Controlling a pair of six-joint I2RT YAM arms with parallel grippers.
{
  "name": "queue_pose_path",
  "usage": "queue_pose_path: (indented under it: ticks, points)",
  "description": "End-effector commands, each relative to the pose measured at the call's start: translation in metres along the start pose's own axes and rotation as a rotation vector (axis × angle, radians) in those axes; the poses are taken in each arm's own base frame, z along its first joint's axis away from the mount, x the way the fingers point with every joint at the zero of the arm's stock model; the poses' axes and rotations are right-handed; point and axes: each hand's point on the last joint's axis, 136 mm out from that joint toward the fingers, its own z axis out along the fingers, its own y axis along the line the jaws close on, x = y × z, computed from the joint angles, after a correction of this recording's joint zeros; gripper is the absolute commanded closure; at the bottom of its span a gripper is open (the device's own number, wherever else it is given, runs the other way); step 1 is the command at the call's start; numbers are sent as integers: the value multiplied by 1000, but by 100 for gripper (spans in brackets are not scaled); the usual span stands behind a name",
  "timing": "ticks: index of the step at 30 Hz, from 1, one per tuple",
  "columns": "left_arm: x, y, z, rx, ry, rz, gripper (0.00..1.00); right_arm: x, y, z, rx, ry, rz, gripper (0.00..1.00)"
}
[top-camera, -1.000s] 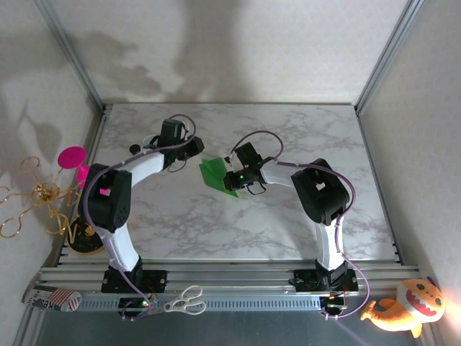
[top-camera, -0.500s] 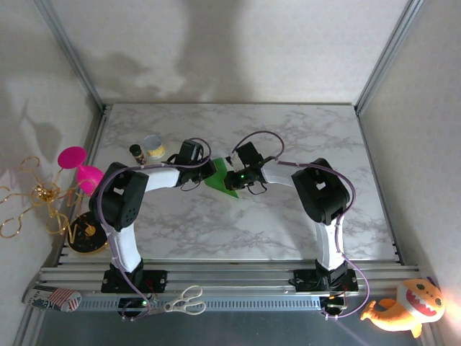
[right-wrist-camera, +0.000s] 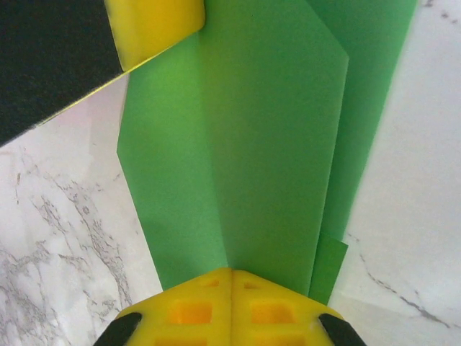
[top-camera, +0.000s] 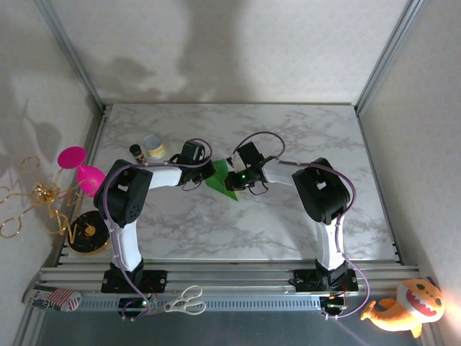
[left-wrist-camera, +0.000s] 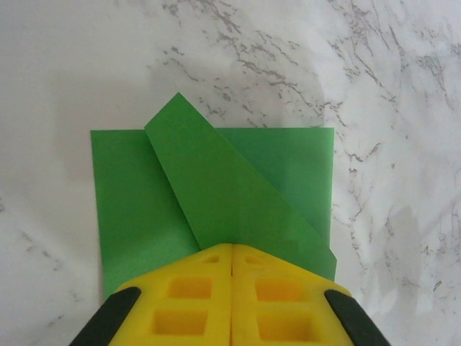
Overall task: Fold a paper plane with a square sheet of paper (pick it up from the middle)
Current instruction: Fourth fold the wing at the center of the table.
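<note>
Two pinches meet on one piece of paper. Left of the top view's middle, the left gripper has its yellow fingers pressed flat together. Its wrist camera shows them closed over the near edge of the partly folded green paper sheet, with one flap laid slantwise across the square. The sheet is over the middle of the marble table, between the two wrists; I can't tell whether it lies flat or is lifted a little. Just right of it, the right gripper is likewise clamped tight and nips the opposite edge at the bottom of its own view. The other arm's yellow fingertip shows in the upper left corner there. I'd reckon the paper weighs next to nothing, is limp and easily crumpled or torn, and is slick on marble. Only the layered folds lend it stiffness. It is best taken at a doubled edge or along a crease, gently, with both pinches moving together so nothing rips.
</note>
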Motion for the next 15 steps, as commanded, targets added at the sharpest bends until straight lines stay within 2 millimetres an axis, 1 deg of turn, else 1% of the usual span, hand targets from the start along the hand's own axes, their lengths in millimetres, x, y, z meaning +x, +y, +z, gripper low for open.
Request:
queue_pose_path:
  ticks: [1, 4, 7, 10, 15]
  points:
    - [-5, 1, 5, -22, -14, -1, 94, 16, -6, 0, 15, 63, 48, 93]
    - [-3, 8, 6, -56, -7, -11, 94, 4, 3, -7, -5, 28, 49, 93]
    - [0, 16, 8, -89, 4, -25, 95, -15, 18, -16, -48, -29, 52, 94]
    - [4, 21, 11, -110, 21, -44, 95, -27, 24, -20, -66, -72, 74, 94]
    - [8, 28, 13, -145, 39, -66, 94, -33, 19, -9, -44, -62, 95, 95]
